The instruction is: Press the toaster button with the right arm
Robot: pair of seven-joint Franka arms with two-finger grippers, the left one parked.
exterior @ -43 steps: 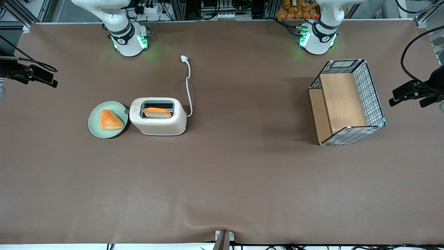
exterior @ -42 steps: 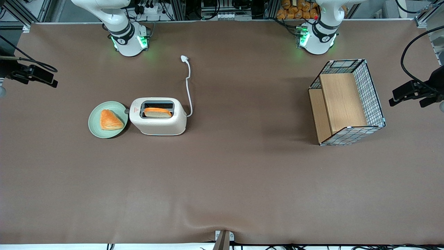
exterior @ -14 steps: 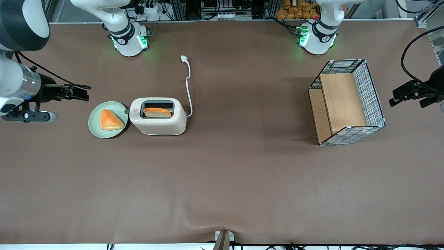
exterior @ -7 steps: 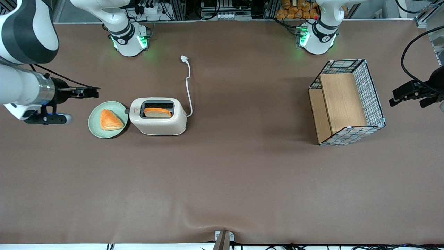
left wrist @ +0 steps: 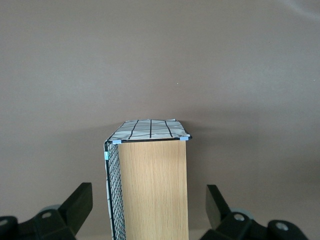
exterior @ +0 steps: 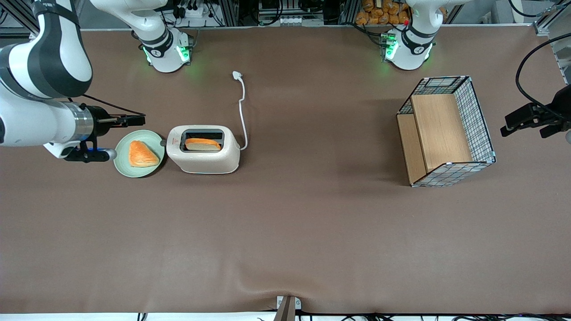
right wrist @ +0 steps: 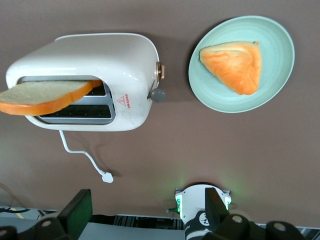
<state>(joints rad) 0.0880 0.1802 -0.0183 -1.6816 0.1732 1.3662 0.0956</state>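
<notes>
Here, toaster on the brown table beside a green plate, bread slice in its slot. Button a small grey knob on the end facing the plate; likely stiff, best pushed squarely with a fingertip. Gripper above the plate's rim, jaws fully open, holding nothing.
</notes>
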